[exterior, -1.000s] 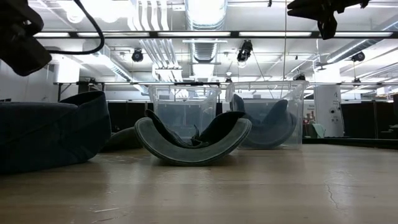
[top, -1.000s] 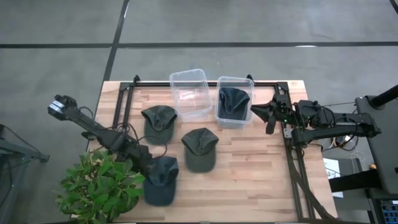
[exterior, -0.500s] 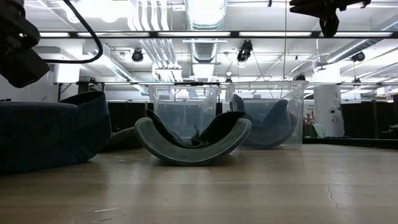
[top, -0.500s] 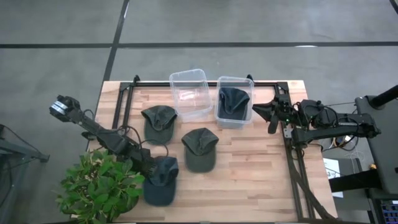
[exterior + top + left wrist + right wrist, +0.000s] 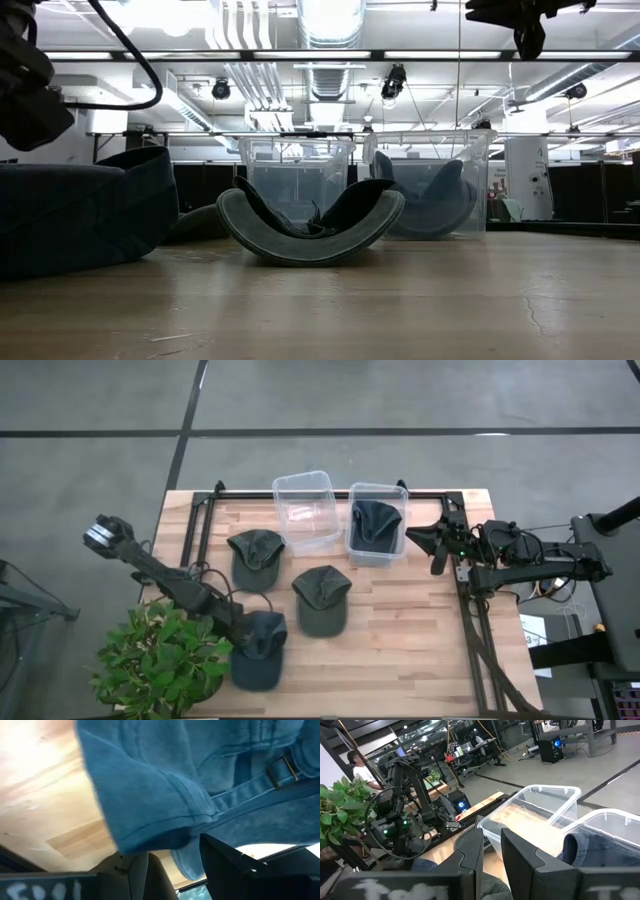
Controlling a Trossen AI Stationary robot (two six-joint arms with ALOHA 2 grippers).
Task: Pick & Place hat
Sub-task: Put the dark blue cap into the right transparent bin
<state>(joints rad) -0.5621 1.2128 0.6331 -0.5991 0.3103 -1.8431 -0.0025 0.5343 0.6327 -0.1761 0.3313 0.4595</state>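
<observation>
A blue cap (image 5: 258, 650) lies on the table near its near left corner, crown down; the low view shows it at the left (image 5: 80, 215). My left gripper (image 5: 238, 628) is at the cap's left edge. In the left wrist view it is open (image 5: 172, 865), and the cap's rim (image 5: 175, 837) is between the two fingers. Two grey-green caps (image 5: 255, 555) (image 5: 322, 598) rest on the table farther in. Another dark cap (image 5: 375, 525) lies inside the right clear bin. My right gripper (image 5: 415, 538) hovers by that bin, open by a narrow gap (image 5: 491, 855). My left gripper has its fingers (image 5: 225, 865) on either side of the blue cap's rim (image 5: 175, 837), coming low from the table's left. I cannot tell whether they touch the cloth. The cap lies on the table.
An empty clear bin (image 5: 305, 510) stands at the far edge, left of the bin with the cap. A potted plant (image 5: 160, 660) crowds the near left corner beside my left arm. A black frame (image 5: 200, 520) borders the table. Bare wood lies near and right.
My left arm has sunk lower and moved a little toward the blue cap at the near left. The caps and bins have stayed where they were.
</observation>
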